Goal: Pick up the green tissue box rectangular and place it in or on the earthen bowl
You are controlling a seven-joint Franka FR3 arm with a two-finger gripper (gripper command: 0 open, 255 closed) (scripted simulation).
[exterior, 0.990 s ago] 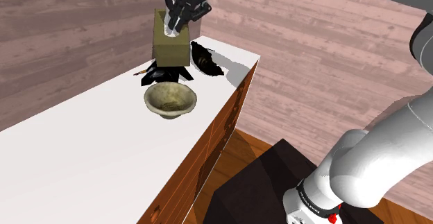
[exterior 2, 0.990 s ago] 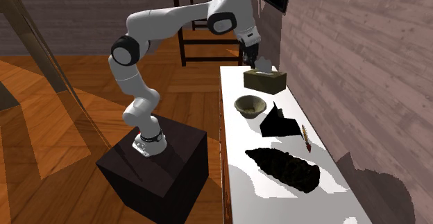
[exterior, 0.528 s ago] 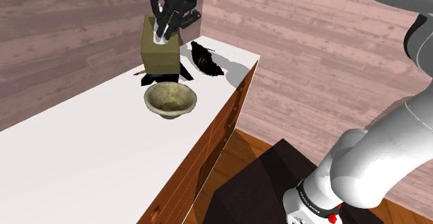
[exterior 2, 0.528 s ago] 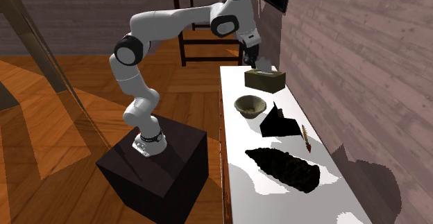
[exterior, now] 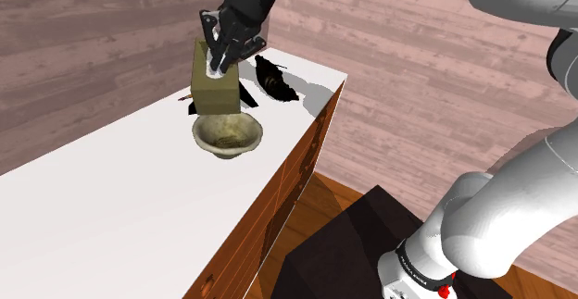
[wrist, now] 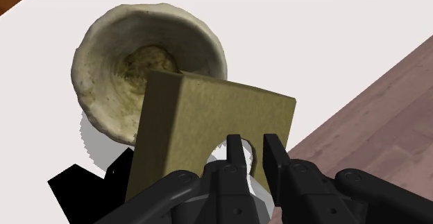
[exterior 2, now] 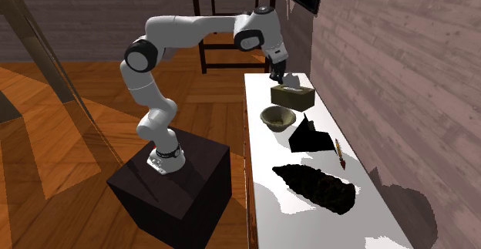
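An olive-green tissue box (exterior: 211,80) hangs in the air over the far rim of the earthen bowl (exterior: 227,134), which sits on the white table top (exterior: 111,205). My gripper (exterior: 219,62) is shut on the box at its top opening, where white tissue shows. In the second exterior view the box (exterior 2: 294,96) hangs under the gripper (exterior 2: 276,78), just beyond the bowl (exterior 2: 277,117). In the wrist view my fingers (wrist: 236,157) clasp the box wall (wrist: 198,129) at the oval opening, and the box covers part of the bowl (wrist: 114,49) below it.
A black folded shape (exterior 2: 308,136) lies right beside the bowl, with a small brush (exterior 2: 339,153) and a rough black lump (exterior 2: 316,186) farther along the table. In the shoulder view this lump lies by the table's far corner. A plank wall (exterior 2: 385,70) runs along the table.
The gripper has carried the tissue box from above the table's far end toward the bowl and lowered it; the box now hangs over the bowl's far rim.
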